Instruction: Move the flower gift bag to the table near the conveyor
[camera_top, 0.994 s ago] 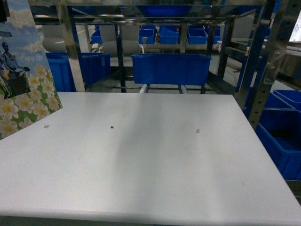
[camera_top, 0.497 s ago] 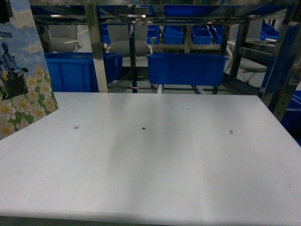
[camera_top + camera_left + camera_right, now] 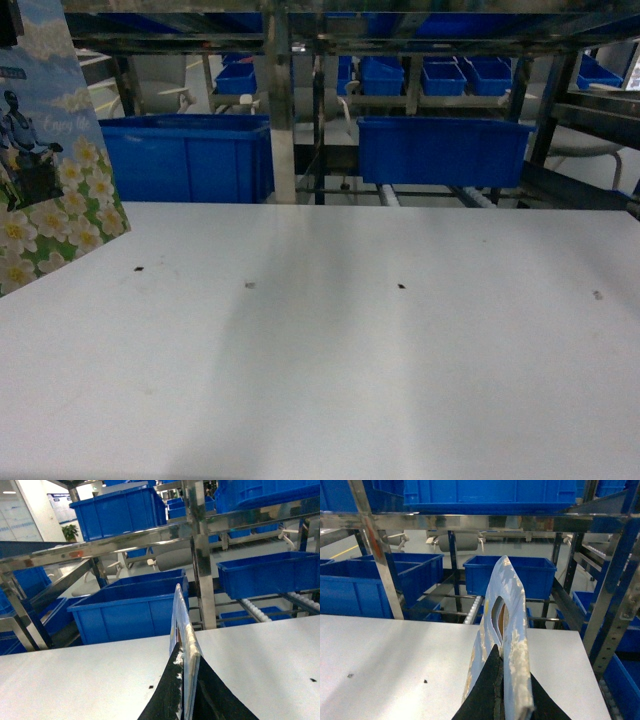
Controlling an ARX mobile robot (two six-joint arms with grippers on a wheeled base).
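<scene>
Big white table (image 3: 350,370) fills the lower frame, conveyor (image 3: 300,110) rack behind it. Flower gift bag (image 3: 50,170) sits at upper left, pinched edge-on by the left gripper (image 3: 184,700). Right gripper (image 3: 501,695) is clamped on another bag (image 3: 507,630), lower centre of its view.

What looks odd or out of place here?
Little stands out. The flower-printed paper gift bag leans tilted at the left edge of the white flat table, which carries a few tiny dark specks.
</scene>
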